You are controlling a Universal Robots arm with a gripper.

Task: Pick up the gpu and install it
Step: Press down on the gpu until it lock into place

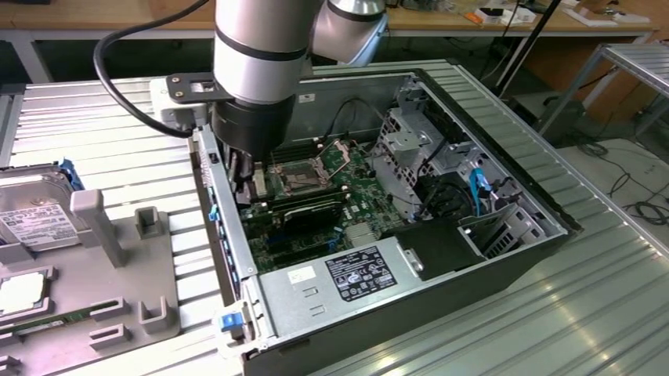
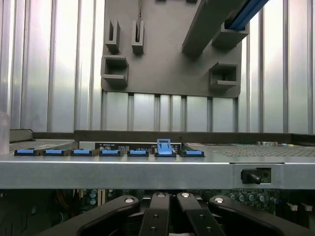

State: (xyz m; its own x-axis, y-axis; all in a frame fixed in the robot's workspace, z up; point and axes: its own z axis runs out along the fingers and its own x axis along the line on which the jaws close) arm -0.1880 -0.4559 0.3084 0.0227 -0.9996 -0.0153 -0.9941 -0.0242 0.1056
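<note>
- The ribbed metal worktop point(image 1: 585, 313) carries everything; an open computer case point(image 1: 522, 258) lies on its side across the middle of it, the motherboard point(image 1: 345, 168) facing up.
- The robot arm point(image 1: 262, 55) comes down over the case's rear edge, the side toward the exterior view's left, with a black cable point(image 1: 115, 78) looping off it.
- A grey parts holder point(image 1: 115, 258) sits on the worktop's edge at the exterior view's left, beside the case, with a silver hard drive point(image 1: 31, 215) standing in it at its far end.
- The power supply point(image 1: 350, 274) fills the near end of the case.
- The gpu point(image 1: 309, 207) lies inside the case, on the motherboard just nearer than the processor socket, its black face up and one end at the rear wall.
- The gripper point(image 1: 249, 176) reaches into the case just beside the gpu's rear end, its fingers point(image 2: 157, 216) drawn together; whether they touch the card I cannot tell.
- A row of blue slot clips point(image 2: 110, 153) lines the rear wall.
</note>
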